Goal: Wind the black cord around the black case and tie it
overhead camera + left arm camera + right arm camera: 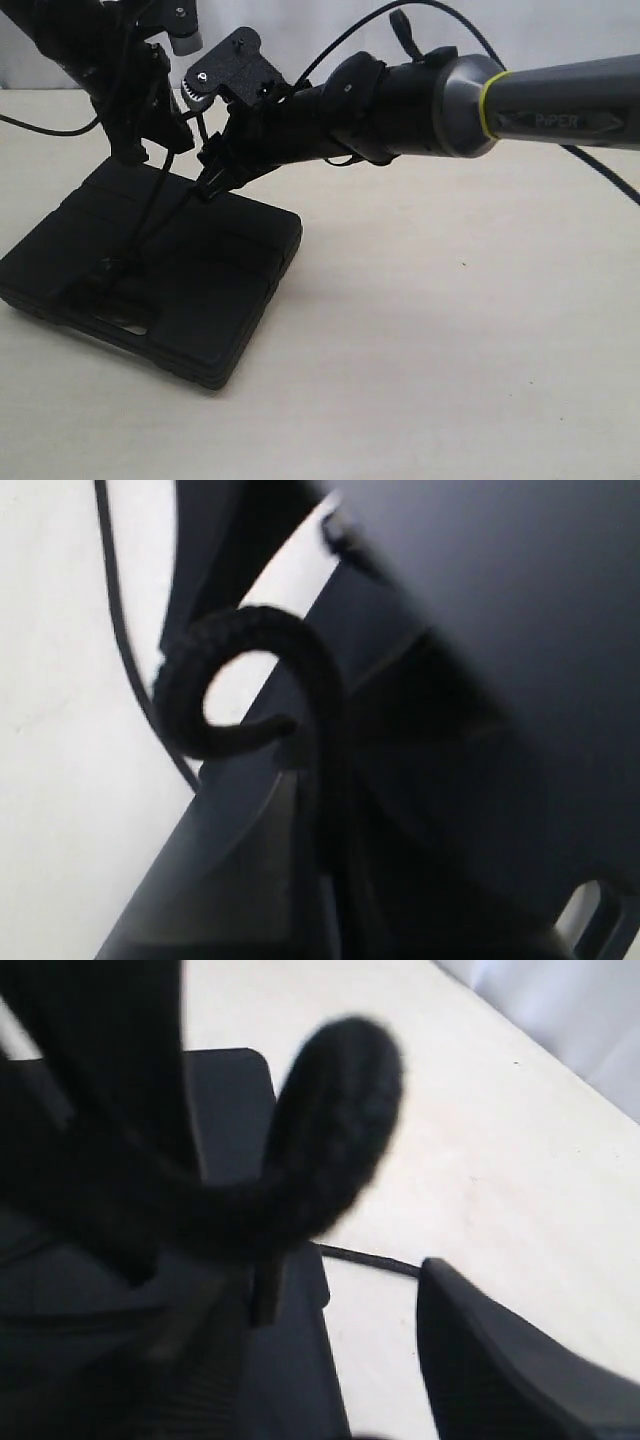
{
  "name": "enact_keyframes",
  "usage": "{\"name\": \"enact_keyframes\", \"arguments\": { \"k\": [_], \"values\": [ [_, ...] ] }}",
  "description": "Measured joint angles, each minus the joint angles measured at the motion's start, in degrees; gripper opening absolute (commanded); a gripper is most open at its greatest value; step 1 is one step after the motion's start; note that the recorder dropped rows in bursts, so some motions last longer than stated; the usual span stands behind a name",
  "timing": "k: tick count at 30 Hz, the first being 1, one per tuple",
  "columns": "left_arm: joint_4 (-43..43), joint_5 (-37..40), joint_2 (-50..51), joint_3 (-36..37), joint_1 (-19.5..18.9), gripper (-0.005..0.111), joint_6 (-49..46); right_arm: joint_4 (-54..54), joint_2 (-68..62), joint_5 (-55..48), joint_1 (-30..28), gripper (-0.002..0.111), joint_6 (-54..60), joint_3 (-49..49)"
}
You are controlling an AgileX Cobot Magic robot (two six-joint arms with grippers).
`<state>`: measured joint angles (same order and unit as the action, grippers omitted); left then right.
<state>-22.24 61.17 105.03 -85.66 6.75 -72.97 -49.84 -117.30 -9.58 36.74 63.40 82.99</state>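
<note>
Tabletop [450, 350] bears black case [220, 300]; black cord [250, 622] blurred, left gripper [135, 152], right gripper [205, 185] closure unclear.

We see a blurry loop of the black cord [340, 1110] very close, in the middle of the frame. Behind it the black case [230, 1100] lies on the pale table [500, 1160].

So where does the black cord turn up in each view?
Exterior view: the black cord is a thin line slanting down onto the black case, in the left part of the picture.
Left wrist view: the cord is a curled loop close to the lens, against the case.
Right wrist view: the cord is a thick blurred loop over the case.
Shared landmark: the black case.
</note>
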Motion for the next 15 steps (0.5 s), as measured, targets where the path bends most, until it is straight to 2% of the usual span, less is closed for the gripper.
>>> {"name": "enact_keyframes", "arguments": {
  "k": [1,3,7,15],
  "values": [
    [-0.84,0.53,0.0,0.0,0.0,0.0,-0.79,-0.58,-0.11,0.41,0.0,0.048,0.0,0.0],
    [-2.07,1.27,0.0,0.0,0.0,0.0,-2.15,-1.69,-0.23,0.8,0.0,0.039,0.05,0.0],
    [-3.01,2.44,0.0,0.0,0.0,0.0,-2.95,-4.18,-0.23,0.94,0.0,0.006,0.05,0.0],
    [-0.34,3.6,0.0,0.0,0.0,0.0,-3.3,-6.26,-0.02,0.45,-0.12,0.004,-0.44,-0.17]
  ]
}}
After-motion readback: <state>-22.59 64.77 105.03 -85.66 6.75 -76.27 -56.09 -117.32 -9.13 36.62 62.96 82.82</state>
